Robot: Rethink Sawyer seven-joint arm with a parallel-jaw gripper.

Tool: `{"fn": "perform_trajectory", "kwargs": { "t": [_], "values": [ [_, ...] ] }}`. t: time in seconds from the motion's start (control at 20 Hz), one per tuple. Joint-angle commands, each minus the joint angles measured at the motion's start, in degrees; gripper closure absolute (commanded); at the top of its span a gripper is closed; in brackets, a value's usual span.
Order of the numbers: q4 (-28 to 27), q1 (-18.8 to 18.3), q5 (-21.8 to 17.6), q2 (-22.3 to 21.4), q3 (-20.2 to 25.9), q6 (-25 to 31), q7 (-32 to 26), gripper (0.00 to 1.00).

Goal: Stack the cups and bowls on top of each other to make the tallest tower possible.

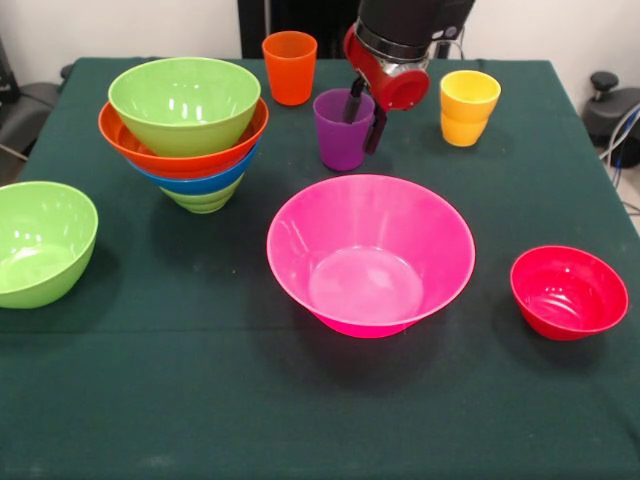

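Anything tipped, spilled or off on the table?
No, the nested stack of glossy plastic bowls is upright, with the lime green top bowl centred over the orange and blue ones. Everything else stands upright; nothing spilled.
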Motion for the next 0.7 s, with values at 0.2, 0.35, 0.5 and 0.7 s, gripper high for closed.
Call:
{"fn": "perform_trajectory", "kwargs": {
  "t": [0.2, 0.35, 0.5, 0.7],
  "values": [
    [1.75, -1.88, 0.73, 2.19, 9.84, -5.5, 5.45, 0.0],
    [2.05, -2.15, 0.79, 2.34, 9.97, -6.52, 5.98, 0.0],
    [2.13, -1.92, 0.66, 2.31, 9.58, -6.34, 6.12, 0.0],
    [1.95, -1.57, 0.46, 2.51, 8.96, -6.5, 6.06, 0.0]
  ]
}}
